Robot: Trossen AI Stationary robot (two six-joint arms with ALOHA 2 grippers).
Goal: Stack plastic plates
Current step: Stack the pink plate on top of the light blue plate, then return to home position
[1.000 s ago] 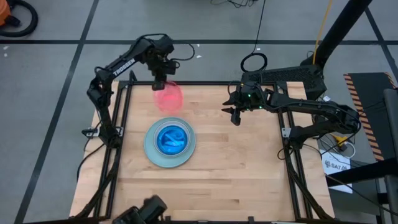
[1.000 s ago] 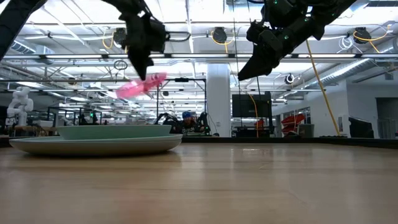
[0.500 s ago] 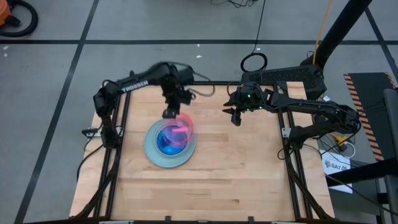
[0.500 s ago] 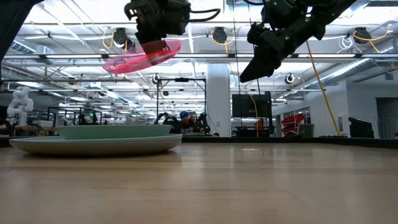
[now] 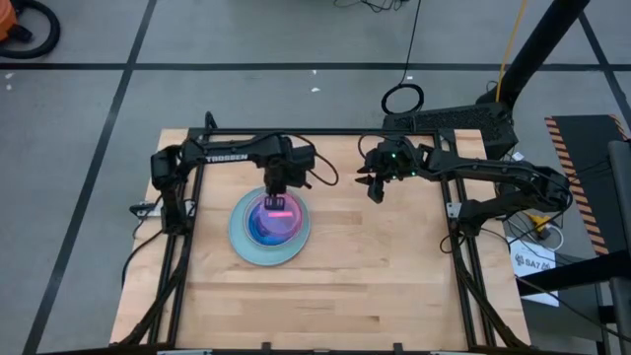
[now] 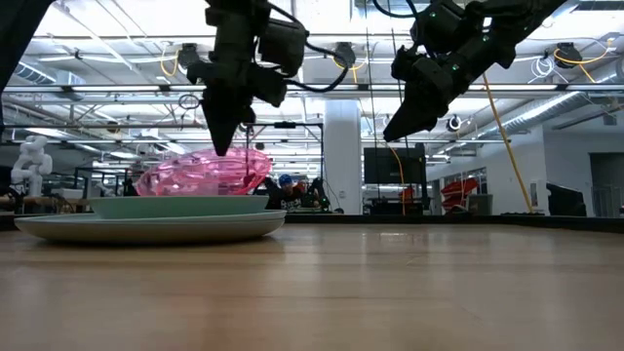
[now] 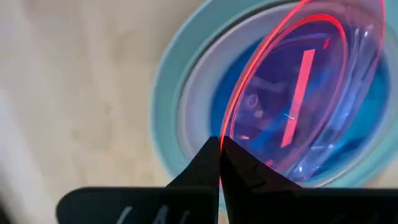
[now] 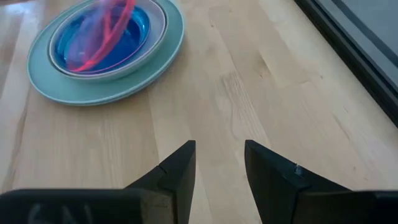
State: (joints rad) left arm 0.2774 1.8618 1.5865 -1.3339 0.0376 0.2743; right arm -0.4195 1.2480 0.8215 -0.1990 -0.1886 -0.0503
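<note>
Pale wooden boards make up the worktop (image 5: 375,266), which is set in a black frame on a grey floor crossed by dark tape lines. Toward the left edge of the worktop a stack of plates is seen: a large pale green plate (image 5: 242,247) at the bottom, a paler plate (image 8: 158,28) on it, and a blue plate (image 8: 134,31) nested inside. Over this stack a translucent pink plate (image 6: 200,173) is held tilted, its lower side at or just above the stack. The pink plate's rim is pinched by the left gripper (image 5: 276,194), whose fingers (image 7: 208,163) are clamped together on it from above. Further right, near the far edge of the worktop, the right gripper (image 5: 374,185) is held in the air with its fingers (image 8: 177,171) apart and nothing between them.
</note>
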